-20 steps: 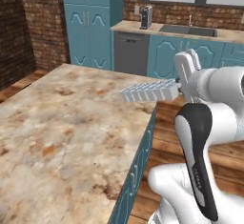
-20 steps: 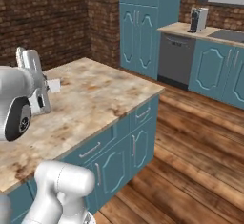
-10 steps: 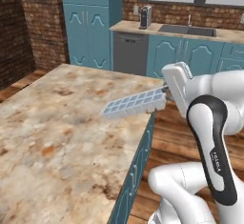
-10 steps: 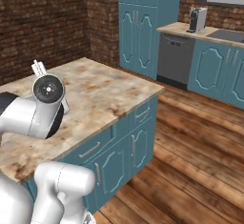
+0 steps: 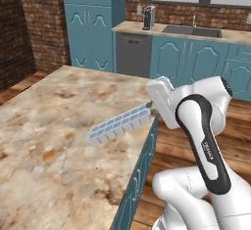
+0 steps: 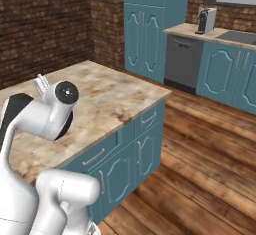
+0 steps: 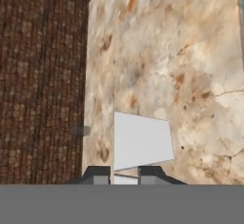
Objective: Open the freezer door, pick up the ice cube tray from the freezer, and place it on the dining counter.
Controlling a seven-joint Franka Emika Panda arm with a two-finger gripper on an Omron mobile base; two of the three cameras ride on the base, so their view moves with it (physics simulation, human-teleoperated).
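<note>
Item: ice cube tray (image 5: 121,123). White tray with pale blue cubes, held at one short end and reaching out level from the gripper (image 7: 125,177) over the counter (image 5: 44,126). In the hand view its pale underside faces the camera just beyond the fingertips (image 7: 101,175).

Item: gripper. Clenched on the near end of the tray, fingers pinching it from both sides. It hangs above the counter's near edge, with the marbled top ahead of and below it.

Item: counter. Broad beige-brown stone top on a teal base; the patch under the tray is bare.

Step in hand, as judged: the last one, placing. The tray is carried over the counter but looks clear of the surface, not yet set down.

Next move calls for: lowering the hand until the tray lies flat on the stone, keeping it level, then letting go and lifting straight away.
</note>
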